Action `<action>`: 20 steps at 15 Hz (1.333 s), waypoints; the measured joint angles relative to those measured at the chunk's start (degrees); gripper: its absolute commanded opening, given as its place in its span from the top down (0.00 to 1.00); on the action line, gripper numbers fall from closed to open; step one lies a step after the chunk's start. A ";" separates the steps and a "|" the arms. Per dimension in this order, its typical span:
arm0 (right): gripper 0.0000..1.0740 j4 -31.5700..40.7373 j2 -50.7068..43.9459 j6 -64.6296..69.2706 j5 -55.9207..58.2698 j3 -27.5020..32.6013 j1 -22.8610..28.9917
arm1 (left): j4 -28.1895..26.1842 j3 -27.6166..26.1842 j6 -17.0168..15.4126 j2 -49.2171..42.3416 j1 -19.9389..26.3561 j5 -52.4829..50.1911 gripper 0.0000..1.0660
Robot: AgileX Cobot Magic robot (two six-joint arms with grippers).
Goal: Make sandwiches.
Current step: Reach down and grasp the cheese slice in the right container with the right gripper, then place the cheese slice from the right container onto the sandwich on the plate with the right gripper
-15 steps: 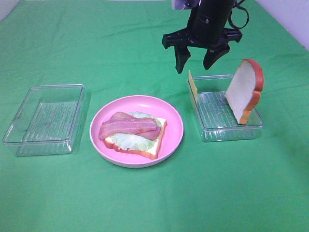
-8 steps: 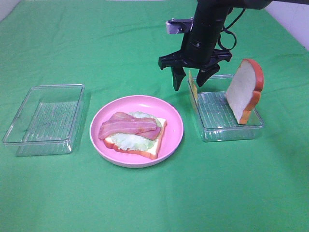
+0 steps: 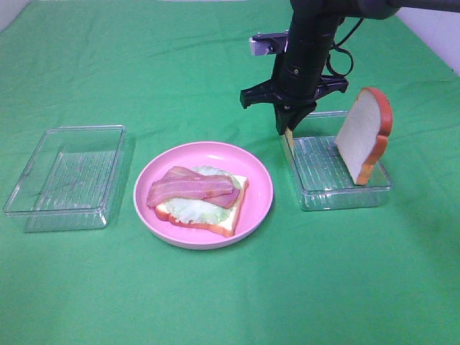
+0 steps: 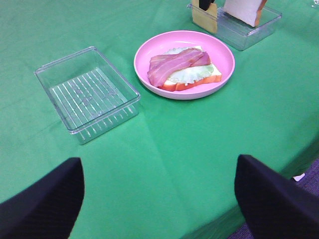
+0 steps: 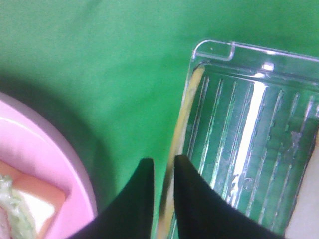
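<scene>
Tabletop (image 3: 144,72), green cloth. Clear trays, two: left tray (image 3: 43,144) and right tray (image 3: 338,198). The right tray holds one upright bread slice (image 3: 363,133) propped at its right end and one cheese slice (image 4: 203,20) on edge along its left wall. One pink plate (image 3: 259,180) sits between the trays.

On it is the open sandwich (image 3: 208,205): one bottom bread slice (image 3: 215,223), lettuce (image 3: 187,210), and apparently two bacon strips (image 3: 190,187).

Right gripper (image 3: 289,129) is pinching the cheese slice's top edge. Left gripper (image 4: 157,164) is spread wide, well apart from everything.

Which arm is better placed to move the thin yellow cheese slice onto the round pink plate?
Right. The right gripper pinches the thin yellow cheese slice standing in the clear plastic rectangular tray; the left gripper hangs open, far from it.
</scene>
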 measured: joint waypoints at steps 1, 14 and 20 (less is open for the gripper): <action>1.00 0.00 0.00 0.00 0.00 0.00 0.00 | 0.00 0.00 0.00 0.00 0.00 0.00 0.26; 1.00 27.33 -7.39 -16.56 9.51 -0.23 0.06 | 0.00 0.00 0.00 0.00 0.00 0.00 0.26; 1.00 36.61 -2.52 -19.77 9.97 -0.23 5.33 | 0.00 0.00 0.00 0.00 0.00 0.00 0.26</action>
